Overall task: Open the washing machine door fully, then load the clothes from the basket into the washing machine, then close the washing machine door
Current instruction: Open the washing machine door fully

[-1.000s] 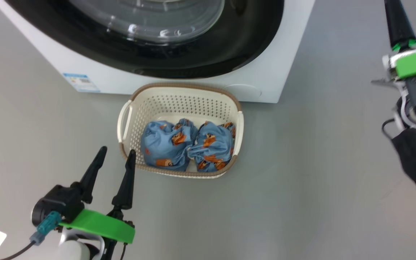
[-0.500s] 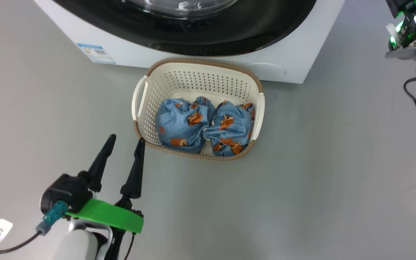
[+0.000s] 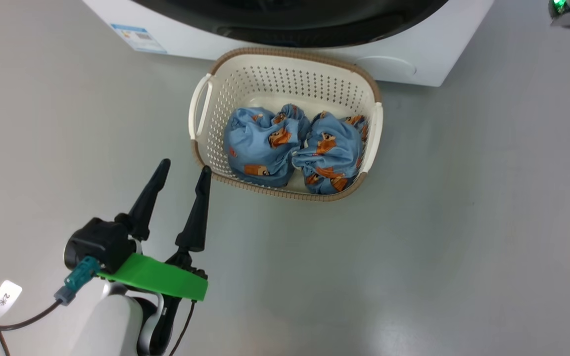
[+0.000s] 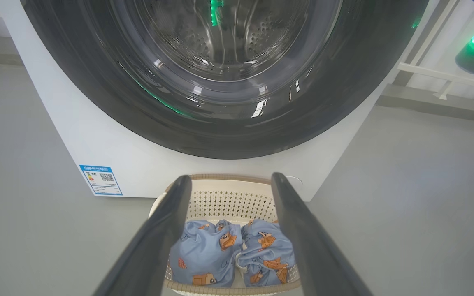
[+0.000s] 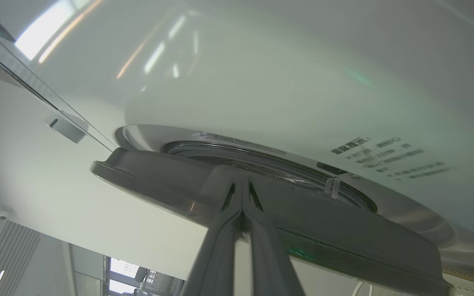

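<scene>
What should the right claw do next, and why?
Probably swing the right claw outward to draw the washing machine door wider. Its shut fingers seem to rest against the door's rim, the door looks only slightly ajar, and the clothes lie in the basket, not yet loaded.

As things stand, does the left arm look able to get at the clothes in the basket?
Probably yes. The left gripper, jaws open, sits just short of the near rim of the basket and points toward the clothes. The basket is open-topped, and nothing lies between gripper and clothes.
</scene>
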Controlling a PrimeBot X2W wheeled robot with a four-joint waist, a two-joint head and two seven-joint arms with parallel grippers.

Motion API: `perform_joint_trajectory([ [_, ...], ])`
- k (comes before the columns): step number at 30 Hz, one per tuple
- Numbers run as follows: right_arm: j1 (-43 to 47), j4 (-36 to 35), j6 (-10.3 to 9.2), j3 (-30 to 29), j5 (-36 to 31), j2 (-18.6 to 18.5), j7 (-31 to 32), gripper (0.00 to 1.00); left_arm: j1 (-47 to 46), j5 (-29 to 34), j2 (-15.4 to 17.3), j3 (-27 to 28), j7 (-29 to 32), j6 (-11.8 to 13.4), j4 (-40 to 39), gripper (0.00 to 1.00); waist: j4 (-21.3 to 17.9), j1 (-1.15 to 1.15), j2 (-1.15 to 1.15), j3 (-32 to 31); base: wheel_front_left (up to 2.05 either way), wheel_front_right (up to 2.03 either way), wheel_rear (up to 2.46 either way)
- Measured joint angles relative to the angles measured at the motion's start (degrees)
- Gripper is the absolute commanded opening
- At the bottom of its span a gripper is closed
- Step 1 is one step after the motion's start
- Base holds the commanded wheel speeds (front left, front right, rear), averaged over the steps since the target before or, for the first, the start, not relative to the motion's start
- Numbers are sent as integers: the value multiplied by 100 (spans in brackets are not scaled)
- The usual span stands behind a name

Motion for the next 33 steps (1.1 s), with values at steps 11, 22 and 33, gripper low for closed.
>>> perform_joint_trajectory([
  [11,-595,360,0,131,-288,30,183,0,-179,-101,-86,-105,0,0,-35,100,201,0,0,310,0,0,0],
  [22,-775,468,0,282,-399,5,416,0,-261,-107,-134,-89,0,0,-56,100,301,0,0,405,0,0,0],
  [33,-352,307,-1,438,-459,63,571,0,-250,-87,-127,-4,-1,0,-38,100,142,0,0,117,0,0,0],
])
